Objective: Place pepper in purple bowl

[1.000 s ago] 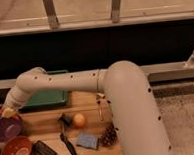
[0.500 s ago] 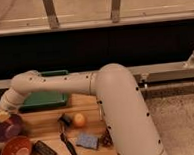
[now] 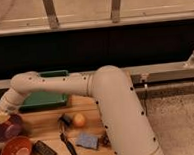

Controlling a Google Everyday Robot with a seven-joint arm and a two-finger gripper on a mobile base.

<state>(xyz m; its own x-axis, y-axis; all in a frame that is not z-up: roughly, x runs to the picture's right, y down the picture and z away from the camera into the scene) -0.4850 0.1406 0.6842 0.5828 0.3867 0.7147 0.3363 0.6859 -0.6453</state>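
Purple bowl (image 3: 8,131) sits beneath the gripper (image 3: 0,119).

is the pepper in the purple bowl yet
Cannot tell; no pepper shows. The end effector hovers at the purple bowl, hiding part of its inside.

The white arm (image 3: 91,87) reaches from 5 o'clock toward 9 o'clock, its claw (image 3: 2,117) lowered at the far left.
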